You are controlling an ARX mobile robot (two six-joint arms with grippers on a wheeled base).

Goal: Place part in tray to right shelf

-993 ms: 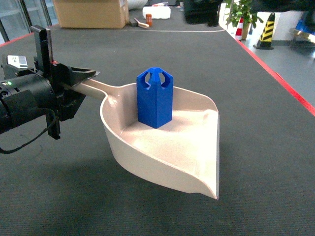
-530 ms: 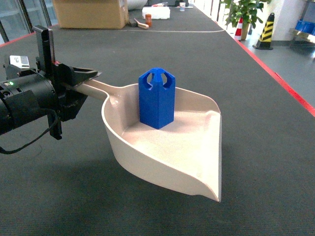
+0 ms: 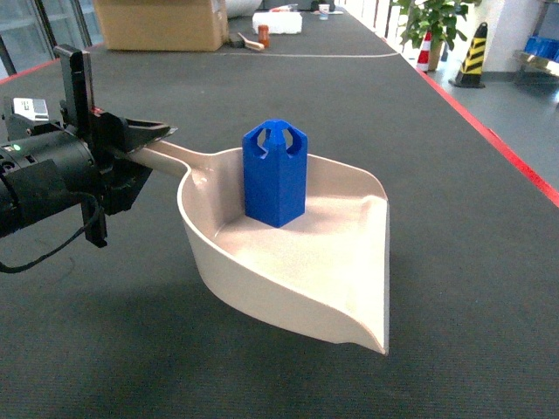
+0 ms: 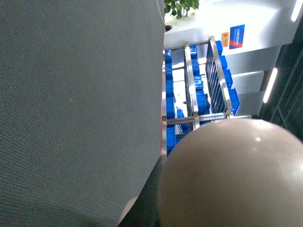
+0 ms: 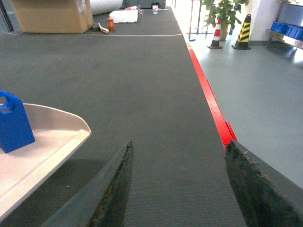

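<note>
The robot's left gripper [image 3: 144,140] keeps its hold: its dark jaws are clamped on the long handle of the cream tray [image 3: 349,288], which it carries above the floor. The blue part [image 3: 274,173] stands upright and loose near the back of the tray, close to the handle end. The risk, as I judge it, is a tip or slide: any tilt toward the flat front lip, or a jolt of the base, could send the unsecured block off the open edge. The right gripper [image 5: 177,182] hangs free with its jaws spread wide, holding nothing. Underfoot is dark grey carpet edged by a red strip [image 5: 210,101]; beyond lie a cardboard box [image 3: 162,24], a striped cone [image 3: 474,54] and a potted plant [image 3: 428,22]. The left wrist view shows a steel rack [image 4: 194,94] with blue crates [image 4: 170,87].
</note>
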